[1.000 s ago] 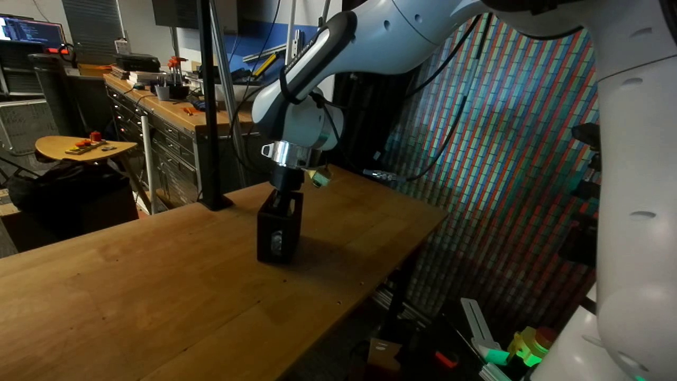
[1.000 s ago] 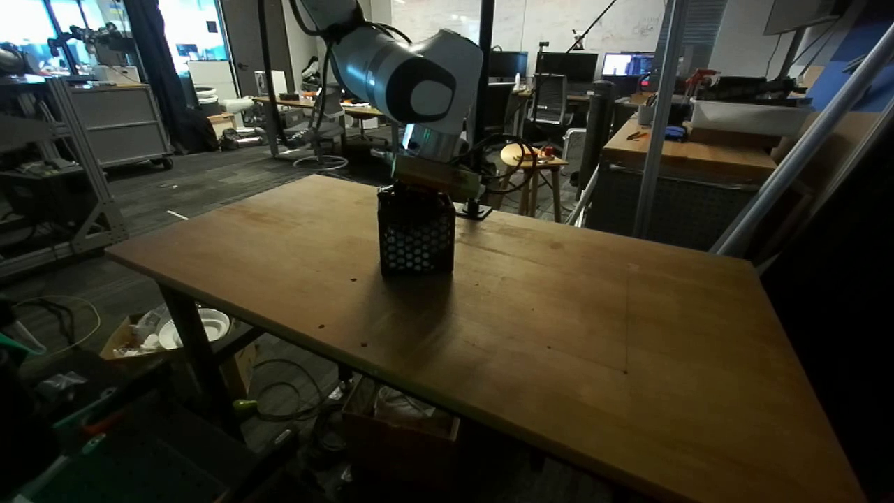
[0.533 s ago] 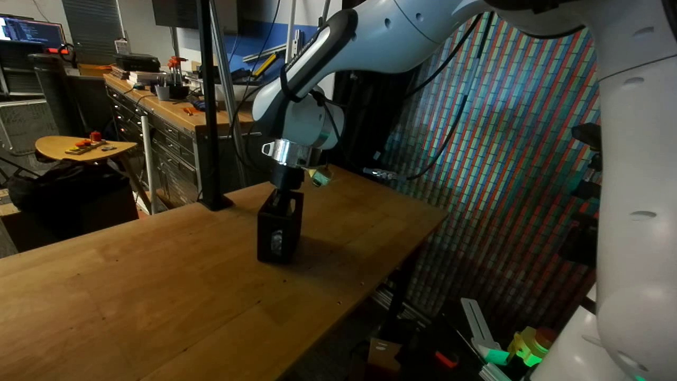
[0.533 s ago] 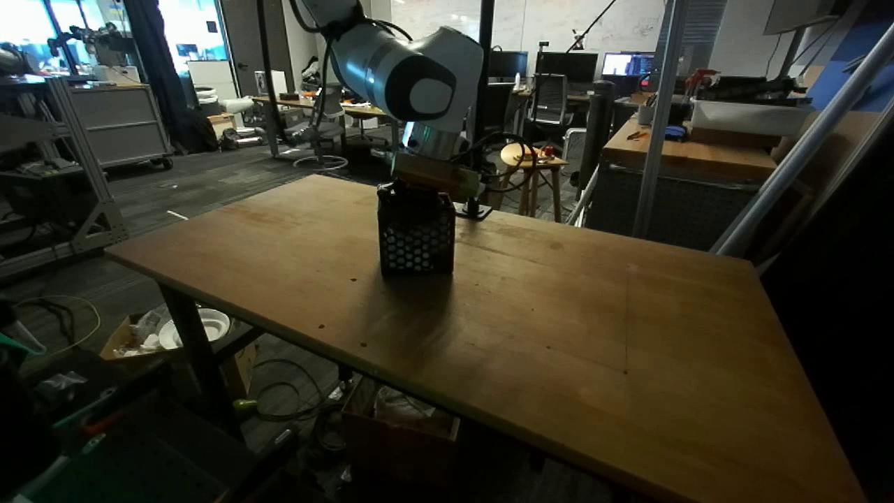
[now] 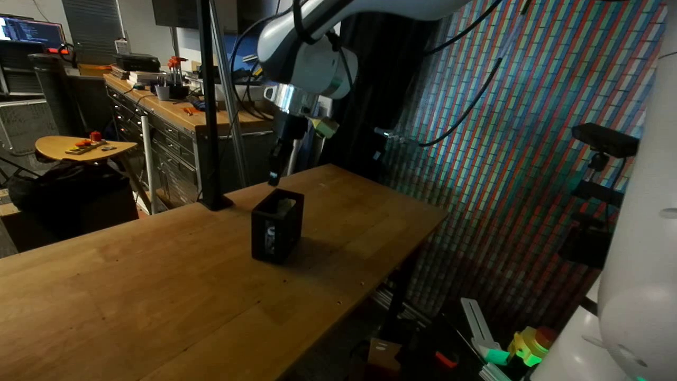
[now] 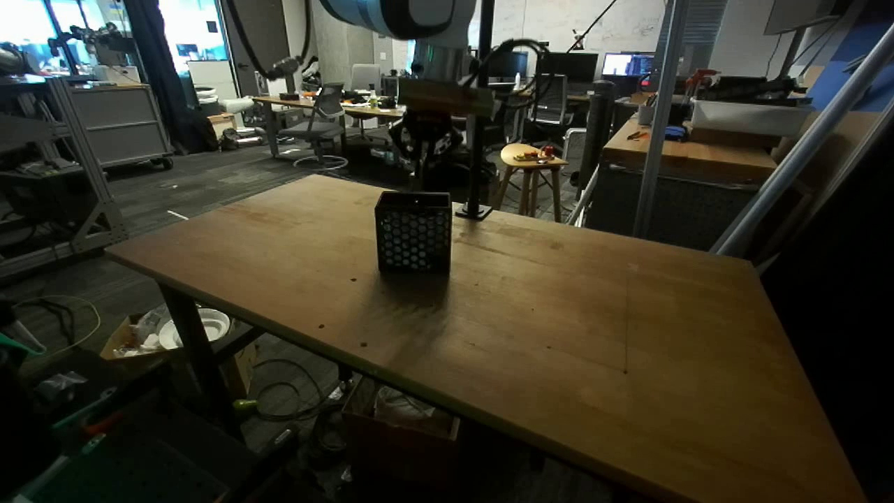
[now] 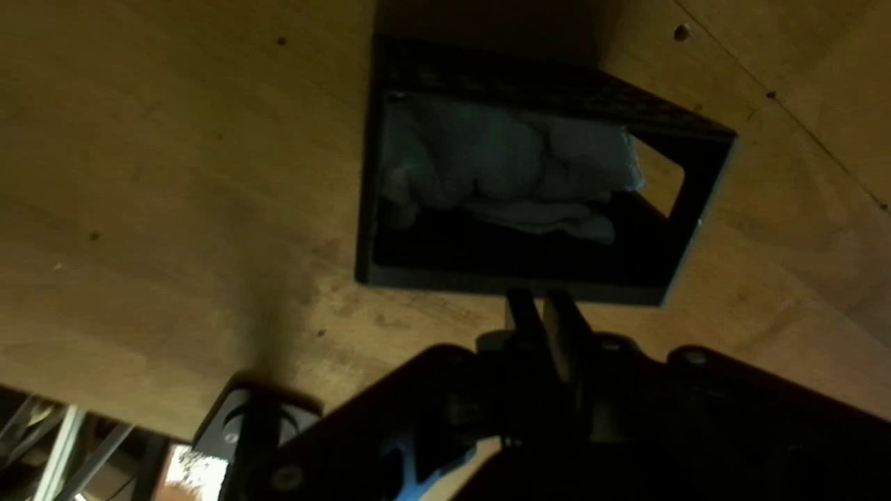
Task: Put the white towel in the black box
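Inside the black box, in the wrist view, the white towel lay bunched up, mostly toward 12 o'clock, one end by the side wall at 3 o'clock. The end effector was near the 6 o'clock rim, its fingers pinched almost together, with nothing between them. If it dipped or swung low, it could bump that rim and push or tip the box.

In an exterior view, the box stood straight on the bench, the end effector just above at 12 o'clock. Half a second before, it was inside; now it was out, and the box sat a bit nearer 9 o'clock.

In an exterior view, the end effector hung dark above the box's holey wall.
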{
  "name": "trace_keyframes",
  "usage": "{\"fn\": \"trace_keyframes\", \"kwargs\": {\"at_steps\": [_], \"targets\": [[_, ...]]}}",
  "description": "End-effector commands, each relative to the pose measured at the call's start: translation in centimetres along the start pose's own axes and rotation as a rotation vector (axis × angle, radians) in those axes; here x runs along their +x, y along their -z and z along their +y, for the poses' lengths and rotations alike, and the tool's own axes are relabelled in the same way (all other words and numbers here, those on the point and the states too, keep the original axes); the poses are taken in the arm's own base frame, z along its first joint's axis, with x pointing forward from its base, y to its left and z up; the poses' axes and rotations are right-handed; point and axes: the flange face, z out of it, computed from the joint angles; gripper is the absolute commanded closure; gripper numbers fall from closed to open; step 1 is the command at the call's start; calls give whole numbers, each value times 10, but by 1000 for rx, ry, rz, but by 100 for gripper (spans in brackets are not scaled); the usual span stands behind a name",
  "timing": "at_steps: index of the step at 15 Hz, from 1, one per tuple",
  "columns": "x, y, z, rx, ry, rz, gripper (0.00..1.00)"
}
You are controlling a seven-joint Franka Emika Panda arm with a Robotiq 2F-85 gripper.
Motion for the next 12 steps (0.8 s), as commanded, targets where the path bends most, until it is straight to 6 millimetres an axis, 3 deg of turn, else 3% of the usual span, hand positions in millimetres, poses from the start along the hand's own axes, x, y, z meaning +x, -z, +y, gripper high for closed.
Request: {"fn": "trace_keyframes", "kwargs": {"at_steps": [1,2,3,5,12], "targets": [[14,84,-17,-90,-28,59,63],[9,45,-5,-53,-11,38,86],[12,65,-10,-70,-15,56,80],[13,83,-16,-82,-19,70,64],[12,77,-15,-74,-24,61,63]]}}
